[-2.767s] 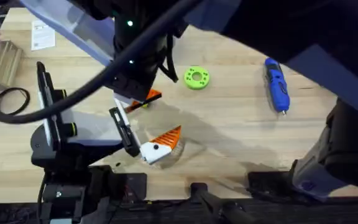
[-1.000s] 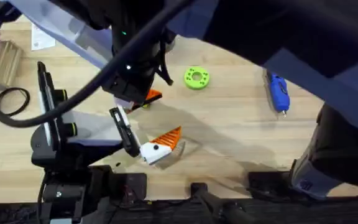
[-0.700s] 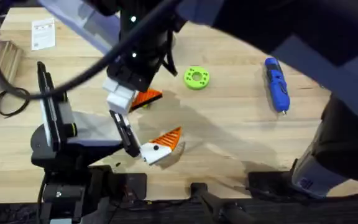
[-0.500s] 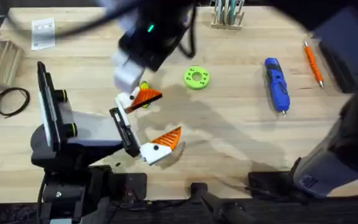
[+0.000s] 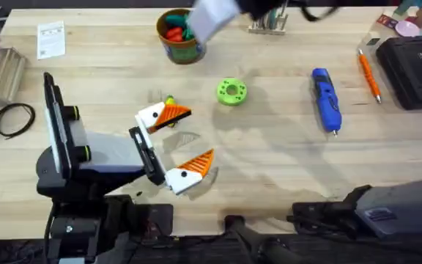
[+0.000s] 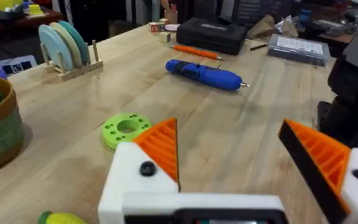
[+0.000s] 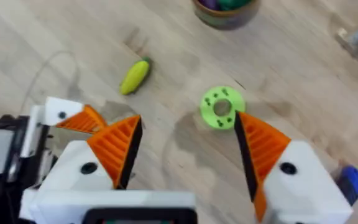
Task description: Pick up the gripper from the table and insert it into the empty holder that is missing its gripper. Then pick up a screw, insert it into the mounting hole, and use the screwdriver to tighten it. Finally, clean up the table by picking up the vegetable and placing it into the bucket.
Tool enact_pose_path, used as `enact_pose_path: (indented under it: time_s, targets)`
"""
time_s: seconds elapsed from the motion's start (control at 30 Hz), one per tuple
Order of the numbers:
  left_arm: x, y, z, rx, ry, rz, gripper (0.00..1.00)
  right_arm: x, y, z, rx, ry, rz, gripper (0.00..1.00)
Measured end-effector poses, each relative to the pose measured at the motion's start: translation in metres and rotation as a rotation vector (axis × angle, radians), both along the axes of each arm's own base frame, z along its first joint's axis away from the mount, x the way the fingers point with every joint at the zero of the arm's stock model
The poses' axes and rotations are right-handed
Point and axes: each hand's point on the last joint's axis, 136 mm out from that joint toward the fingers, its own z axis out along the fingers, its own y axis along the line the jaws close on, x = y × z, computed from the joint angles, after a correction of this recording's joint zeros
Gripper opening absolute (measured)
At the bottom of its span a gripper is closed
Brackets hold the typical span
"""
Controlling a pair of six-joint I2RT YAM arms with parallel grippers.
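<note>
Gripper [image 5: 173, 114] sits in its holder [image 5: 150, 117], with your left claw [image 5: 200, 133] spread wide.
You have the vegetable [image 5: 169, 101] lying just outside that finger, the green disc [image 5: 231, 92] near its tip and the screwdriver [image 5: 326, 99] well beyond. Your right claw [image 7: 188, 124] hangs wide open over the disc, with the bucket [image 7: 225, 15] farther ahead.

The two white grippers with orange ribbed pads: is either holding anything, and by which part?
Nothing is held. The left gripper and the right gripper are both open and empty.
</note>
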Motion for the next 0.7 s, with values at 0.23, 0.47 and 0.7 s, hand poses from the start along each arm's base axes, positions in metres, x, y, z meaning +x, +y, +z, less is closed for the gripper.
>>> enact_pose_path:
  time_s: [0.23, 0.47, 0.7]
  targets:
    - [0.0, 0.0, 0.0, 0.0, 0.0, 0.0, 0.985, 0.001, -0.098, -0.045, -0.002, 0.086, -0.294, 0.894]
    - [0.0, 0.0, 0.0, 0.0, 0.0, 0.0, 0.985, -0.015, -0.173, -0.087, -0.008, 0.171, -0.541, 0.894]
    - [0.0, 0.0, 0.0, 0.0, 0.0, 0.0, 0.985, -0.023, -0.206, -0.118, -0.071, 0.213, -0.697, 0.894]
